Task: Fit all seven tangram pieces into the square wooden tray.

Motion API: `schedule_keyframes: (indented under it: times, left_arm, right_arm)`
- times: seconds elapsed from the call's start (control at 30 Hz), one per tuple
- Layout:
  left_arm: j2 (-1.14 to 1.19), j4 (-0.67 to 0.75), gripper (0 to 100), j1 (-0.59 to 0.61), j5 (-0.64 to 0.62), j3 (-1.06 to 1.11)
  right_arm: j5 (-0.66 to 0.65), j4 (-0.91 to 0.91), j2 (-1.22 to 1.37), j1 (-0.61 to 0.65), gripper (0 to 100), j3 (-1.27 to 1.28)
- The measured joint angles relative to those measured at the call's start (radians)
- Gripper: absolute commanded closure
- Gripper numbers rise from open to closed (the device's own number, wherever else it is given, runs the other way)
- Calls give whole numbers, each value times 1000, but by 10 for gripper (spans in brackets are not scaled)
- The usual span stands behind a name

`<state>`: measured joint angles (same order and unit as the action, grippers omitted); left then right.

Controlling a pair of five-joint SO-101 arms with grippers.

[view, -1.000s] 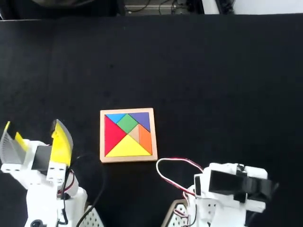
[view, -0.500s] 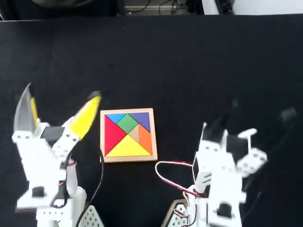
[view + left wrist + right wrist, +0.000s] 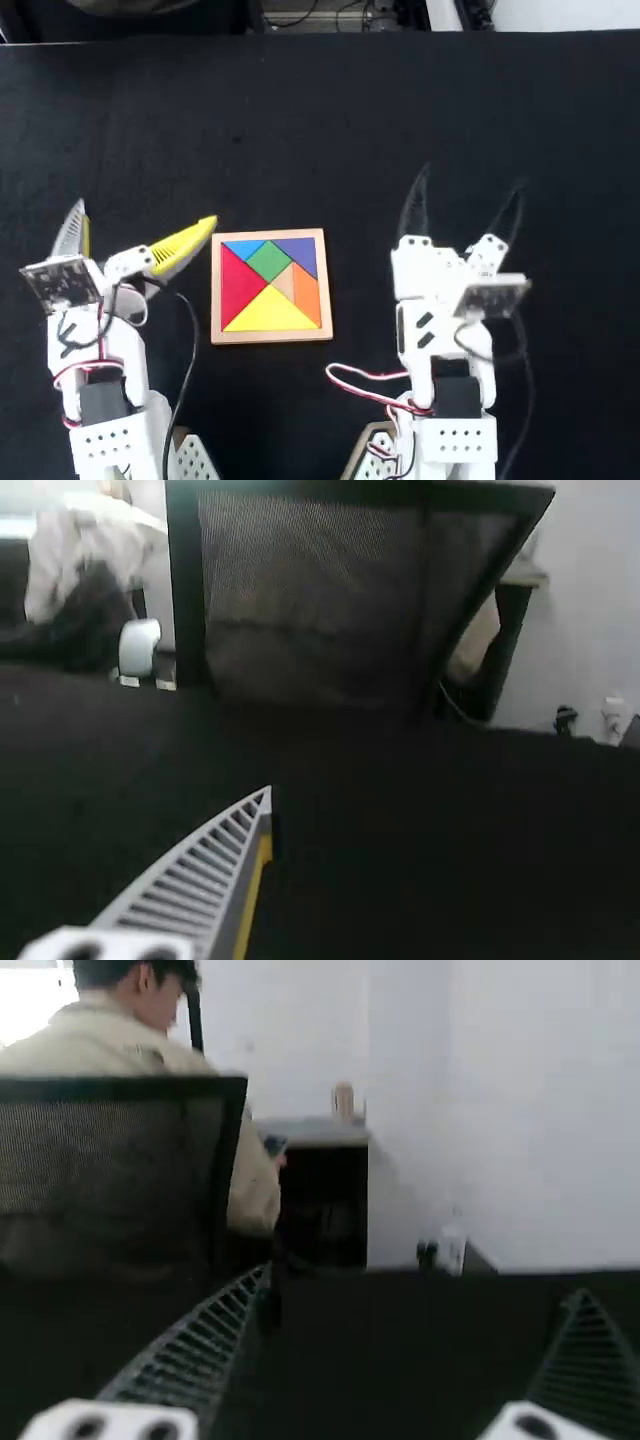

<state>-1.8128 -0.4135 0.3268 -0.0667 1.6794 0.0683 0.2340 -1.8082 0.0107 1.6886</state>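
The square wooden tray (image 3: 216, 292) lies flat on the black table, midway between the two arms. Inside it the coloured tangram pieces form a full square: a red triangle (image 3: 238, 285), a yellow triangle (image 3: 270, 311), a green square (image 3: 268, 260) and several smaller ones. My left gripper (image 3: 142, 215), with yellow-lined fingers, is open just left of the tray and holds nothing; one finger (image 3: 200, 890) shows over bare tabletop. My right gripper (image 3: 472, 180) is open and holds nothing, to the right of the tray and a little beyond it; in its wrist view my right gripper (image 3: 420, 1285) points across the table's far edge.
A red and white cable (image 3: 365, 345) loops on the table by the right arm's base, near the tray's front right corner. A mesh chair back (image 3: 330, 590) stands beyond the table's far edge. Black tabletop stretches wide beyond the tray.
Both arms have come down from a raised pose at the table's near edge and now point forward on either side of the tray. The tray and its pieces have not moved.
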Motion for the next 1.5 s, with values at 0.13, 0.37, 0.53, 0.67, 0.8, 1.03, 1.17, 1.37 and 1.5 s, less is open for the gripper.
schedule_keyframes:
  times: [0.13, 0.37, 0.53, 0.67, 0.8, 1.03, 1.17, 1.37, 1.5]
  left_arm:
    - [0, -150, 345, 0, -130, 0]
    - [0, -463, 343, -6, -201, 0]
    - [0, -692, 342, -37, -112, 0]
    - [0, -809, 345, -37, -6, 0]
    - [0, -847, 345, -37, 51, 0]
    - [0, -852, 346, 9, 58, 0]
    - [0, -852, 352, 55, 58, 0]
    - [0, -852, 701, 63, 58, 0]
    - [0, -852, 984, 63, 58, 0]
  right_arm:
    - [38, 327, 0, 0, 587, 0]
    - [52, 717, 0, 0, 587, 0]
    - [104, 895, 0, 0, 587, 0]
    - [109, 1014, 0, 0, 587, 0]
    - [115, 1054, 0, -14, 590, 0]
    - [115, 1057, 0, -112, 607, 0]
    - [115, 1057, 0, -123, 760, 0]
    - [115, 1057, 0, -123, 986, 0]
    - [115, 1057, 0, -123, 987, 0]
